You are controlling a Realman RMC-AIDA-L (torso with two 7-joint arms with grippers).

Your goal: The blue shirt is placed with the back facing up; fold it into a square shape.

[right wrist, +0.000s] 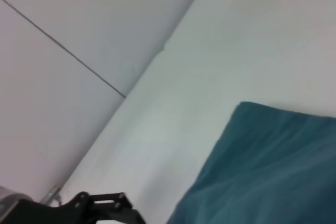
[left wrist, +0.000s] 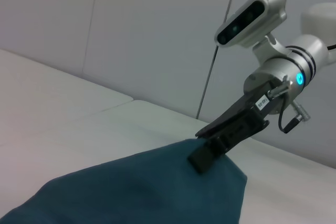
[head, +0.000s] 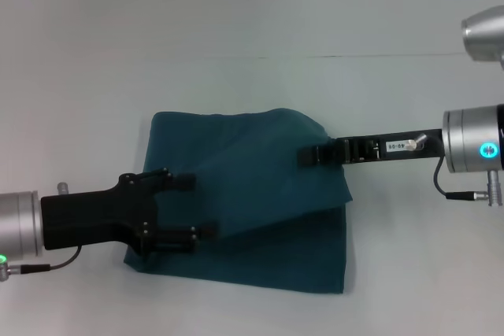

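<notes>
The blue shirt (head: pixel 260 210) lies near the middle of the pale counter (head: pixel 236 21), a plain dark teal cloth with no lettering showing. It is already partly folded: a lower layer rests flat on the counter, its near edge running from near-left to a square corner at near-right, and an upper layer is raised over it, sloping from the far-left corner across to the right. The cloth looks soft and matte, with gentle ripples and a long diagonal crease where the upper layer overhangs the lower one.

The right claw (head: pixel 307 155) reaches in from the right, level with the far-right part of the shirt. Its black fingers are pinched together on the edge of the upper layer, and the left wrist view shows the cloth (left wrist: pixel 157 187) peaking up to that claw (left wrist: pixel 202 158), lifted clear of the counter there.

The left claw (head: pixel 191 208) comes in from the near left, over the shirt's left edge. Its 2 black fingers (head: pixel 177 181) are spread apart, one farther and one nearer, with teal cloth visible between them; whether they touch the cloth cannot be told.

In the right wrist view, a rippled stretch of the shirt (right wrist: pixel 273 171) shows against the counter, with the left claw's frame (right wrist: pixel 105 205) farther off.
</notes>
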